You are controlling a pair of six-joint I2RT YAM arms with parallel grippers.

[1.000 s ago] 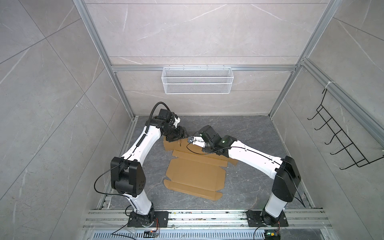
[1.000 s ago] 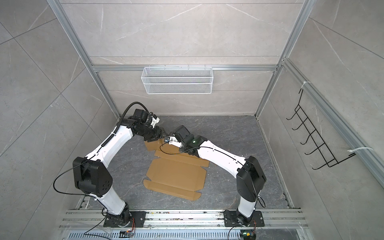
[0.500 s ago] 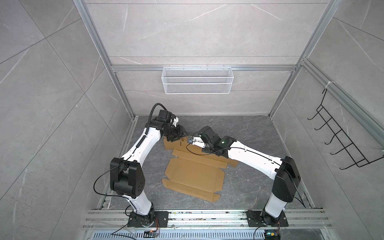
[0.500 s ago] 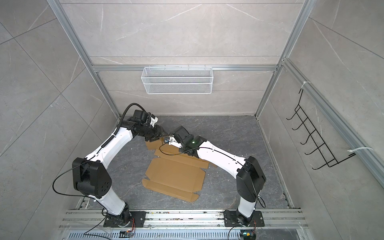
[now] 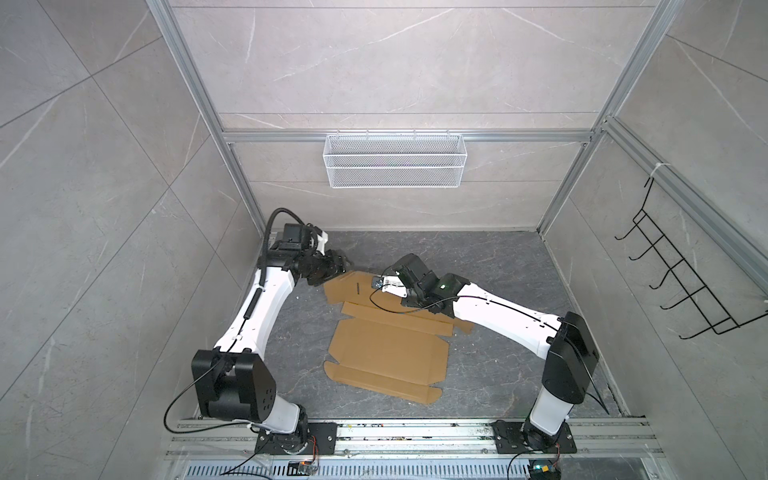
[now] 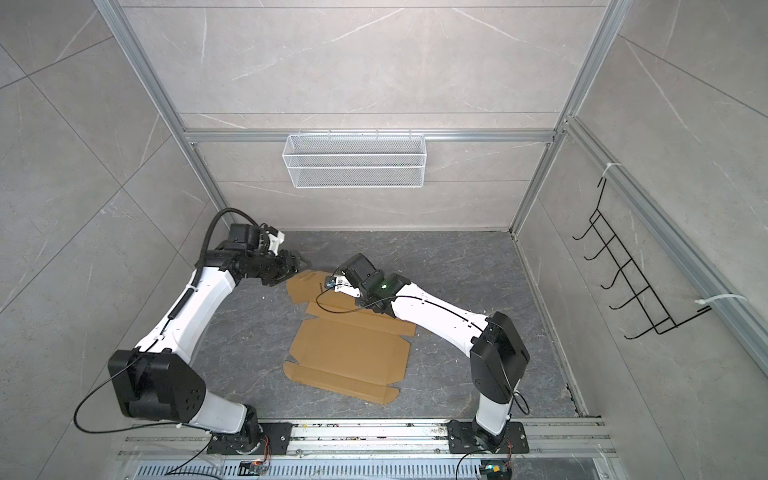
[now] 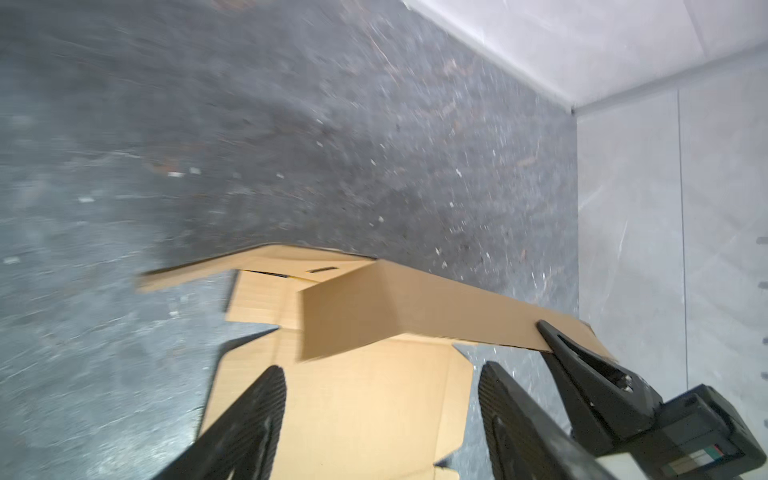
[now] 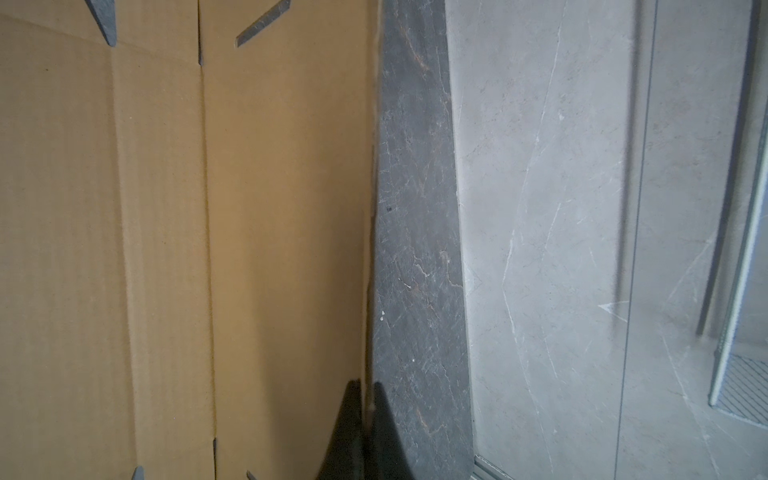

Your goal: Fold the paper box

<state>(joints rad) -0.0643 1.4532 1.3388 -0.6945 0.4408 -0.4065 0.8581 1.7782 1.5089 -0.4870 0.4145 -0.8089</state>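
Right wrist view has the right gripper [image 8: 368,411] with its two black fingertips pressed together on the thin free edge of a raised flap of the paper box [image 8: 166,249], a plain brown corrugated cardboard die-cut sheet with creases, slots and tabs. Most of that sheet lies flat on the dark grey marbled table [image 5: 498,257], spreading from under both grippers back toward the arm bases. Only the strip held by the right gripper tilts up along its crease. The left gripper [image 7: 382,372] has its jaws wide apart with nothing between them. The raised strip crosses just ahead of its fingertips, apparently not touching, though the left wrist view is blurred. Such board is probably light and stiff across a panel but weak at the scored lines, so it should hinge readily and spring back if released. A pinch on a bare edge could slip or crush the fluting, so a hold near the flap's end, close to a crease, looks safest. Beyond both grippers, a white wire mesh basket [image 5: 392,166] hangs on the rear wall. A black wire hook rack [image 5: 681,282] hangs on the right side wall. Both are well apart from the work, and only the two wrists, near each other over one flap, crowd the fold.
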